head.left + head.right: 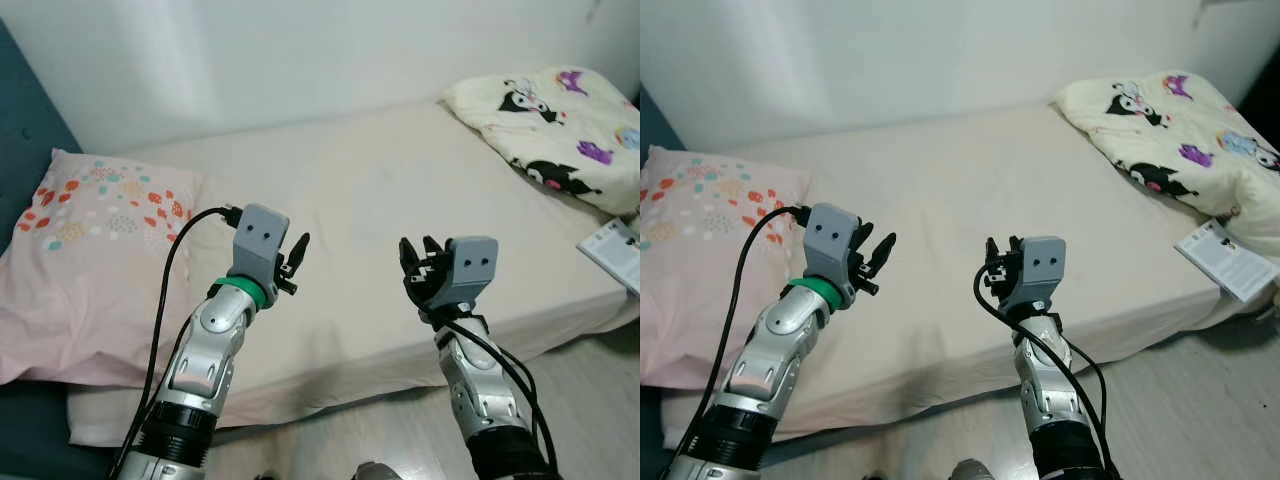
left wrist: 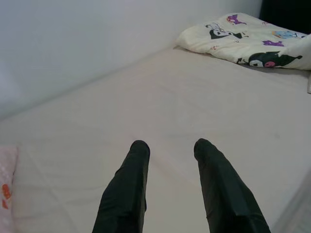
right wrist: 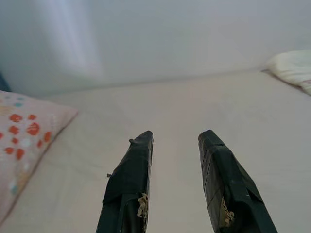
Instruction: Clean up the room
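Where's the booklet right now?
The booklet lies at the bed's far right edge, just below the cartoon blanket and well right of the right gripper.

Bedroom in a home. Low bed (image 1: 400,200) with bare cream fitted sheet takes up most of the scene, pushed against a plain white wall (image 1: 300,50). Pink pillow (image 1: 90,260) with red, orange and teal dot print lies at the bed's left end, next to a dark teal padded headboard (image 1: 25,130). Cream blanket (image 1: 560,120) with black and purple cartoon character print is bunched on the far right corner of the bed. Small printed booklet (image 1: 615,250) lies at the bed's right edge, near the blanket. Light wood-look floor (image 1: 580,390) below the bed edge.
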`<state>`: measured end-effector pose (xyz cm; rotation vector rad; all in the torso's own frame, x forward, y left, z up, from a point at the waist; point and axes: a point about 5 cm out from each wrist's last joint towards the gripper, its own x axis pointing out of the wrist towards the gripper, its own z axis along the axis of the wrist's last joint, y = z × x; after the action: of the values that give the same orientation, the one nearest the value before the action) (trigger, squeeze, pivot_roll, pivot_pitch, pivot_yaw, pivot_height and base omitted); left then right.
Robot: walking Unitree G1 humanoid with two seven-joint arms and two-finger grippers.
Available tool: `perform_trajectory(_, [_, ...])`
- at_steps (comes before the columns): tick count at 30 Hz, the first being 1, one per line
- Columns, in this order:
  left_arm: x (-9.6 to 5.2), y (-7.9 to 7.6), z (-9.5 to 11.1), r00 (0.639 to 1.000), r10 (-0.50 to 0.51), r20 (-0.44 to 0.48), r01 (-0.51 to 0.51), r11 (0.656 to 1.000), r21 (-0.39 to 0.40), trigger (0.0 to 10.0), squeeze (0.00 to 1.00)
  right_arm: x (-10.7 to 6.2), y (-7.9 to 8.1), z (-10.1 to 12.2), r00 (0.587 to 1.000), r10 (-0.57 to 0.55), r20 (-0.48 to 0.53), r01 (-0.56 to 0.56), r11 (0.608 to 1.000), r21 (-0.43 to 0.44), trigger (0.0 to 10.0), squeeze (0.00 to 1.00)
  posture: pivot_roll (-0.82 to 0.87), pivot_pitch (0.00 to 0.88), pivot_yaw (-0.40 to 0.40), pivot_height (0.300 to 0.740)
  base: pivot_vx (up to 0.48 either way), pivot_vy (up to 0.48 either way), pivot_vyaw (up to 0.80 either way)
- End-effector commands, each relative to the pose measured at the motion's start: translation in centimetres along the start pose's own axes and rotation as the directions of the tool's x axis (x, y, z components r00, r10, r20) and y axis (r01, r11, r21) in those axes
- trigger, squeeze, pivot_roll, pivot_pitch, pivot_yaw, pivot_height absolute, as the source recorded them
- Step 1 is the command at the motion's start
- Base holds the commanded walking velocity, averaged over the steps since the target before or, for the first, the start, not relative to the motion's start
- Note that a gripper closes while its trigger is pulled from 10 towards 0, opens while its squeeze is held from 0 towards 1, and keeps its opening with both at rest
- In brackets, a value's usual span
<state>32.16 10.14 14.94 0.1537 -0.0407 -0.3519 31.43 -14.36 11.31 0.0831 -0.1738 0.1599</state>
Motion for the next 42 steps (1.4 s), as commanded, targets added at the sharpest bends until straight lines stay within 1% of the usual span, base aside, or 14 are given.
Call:
perform_trajectory(1, [-0.26, 0.03, -0.59, 1.000, -0.004, -0.018, 0.004, 1.000, -0.001, 10.0, 0.00, 0.00, 0.43, 0.01, 1.000, 0.024, -0.005, -0.024, 1.000, -0.010, 10.0, 0.00, -0.14, 0.021, 0.095, 0.740, 0.000, 0.000, 0.00])
perform_trajectory(10, [-0.29, -0.12, -0.61, 1.000, -0.008, -0.017, 0.008, 1.000, -0.001, 10.0, 0.00, 0.01, 0.45, 0.08, 1.000, 0.030, -0.003, -0.030, 1.000, -0.010, 10.0, 0.00, -0.14, 0.024, 0.092, 0.740, 0.000, 0.000, 0.00])
perform_trajectory(26, [-0.26, -0.25, -0.65, 1.000, -0.003, -0.012, 0.003, 1.000, -0.004, 10.0, 0.00, -0.16, 0.26, -0.04, 1.000, 0.025, -0.009, -0.025, 1.000, -0.015, 10.0, 0.00, -0.14, 0.026, 0.090, 0.740, 0.000, -0.304, 0.00])
perform_trajectory(42, [-0.27, 0.00, -0.77, 1.000, 0.011, -0.016, -0.011, 1.000, -0.001, 10.0, 0.00, -0.17, 0.32, -0.03, 1.000, 0.029, -0.009, -0.029, 0.999, -0.016, 10.0, 0.00, -0.14, 0.024, 0.087, 0.740, 0.000, -0.438, 0.00])
